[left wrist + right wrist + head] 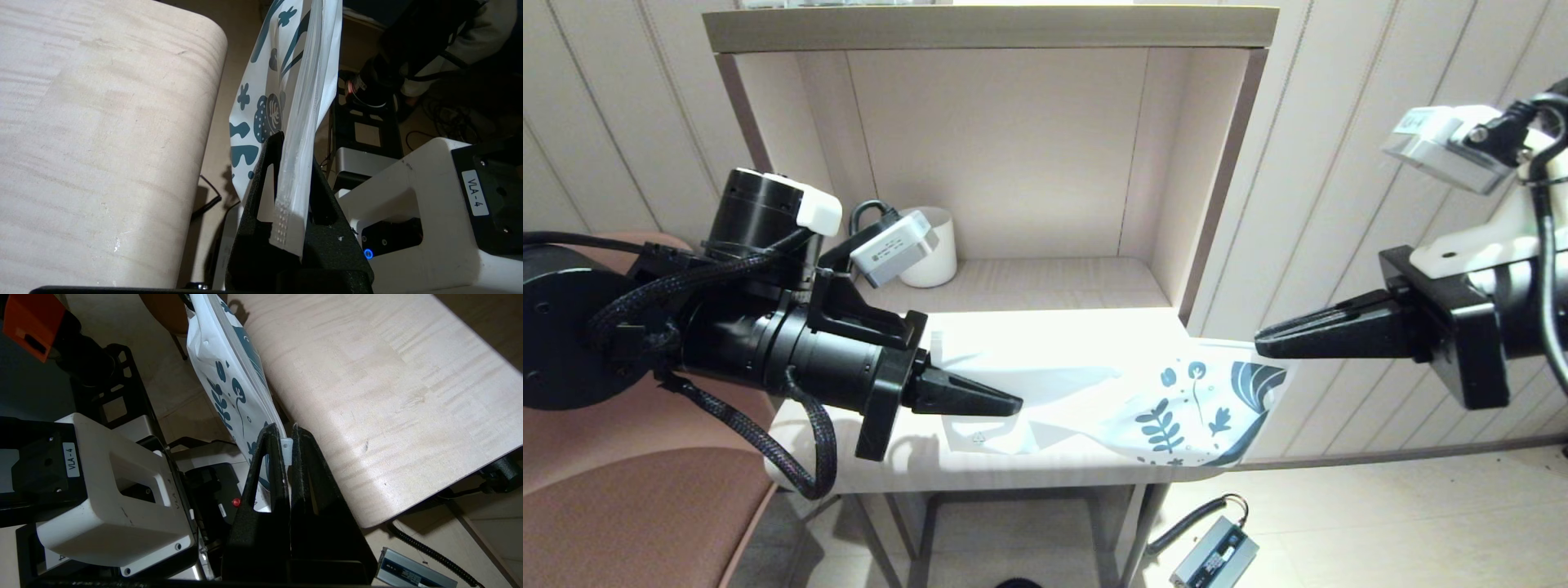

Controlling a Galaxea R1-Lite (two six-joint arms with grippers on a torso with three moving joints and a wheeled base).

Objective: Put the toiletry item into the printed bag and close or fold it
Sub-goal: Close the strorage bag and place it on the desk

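Observation:
The printed bag (1094,392), white with dark blue leaf prints at its right end, hangs stretched between both grippers over the table's front edge. My left gripper (1005,403) is shut on the bag's left end; in the left wrist view the zip strip (302,122) runs between its fingers (296,151). My right gripper (1262,343) is shut on the bag's upper right corner, and the right wrist view shows a small white zip tab (287,447) pinched near its tips (286,430), with the printed bag (229,375) beyond. The comb is not visible in any view.
A white ribbed mug (935,245) stands in the shelf niche behind my left wrist. The light wooden table (1029,461) ends just under the bag. A brown chair (621,490) is at the left. A power adapter with its cable (1213,559) lies on the floor.

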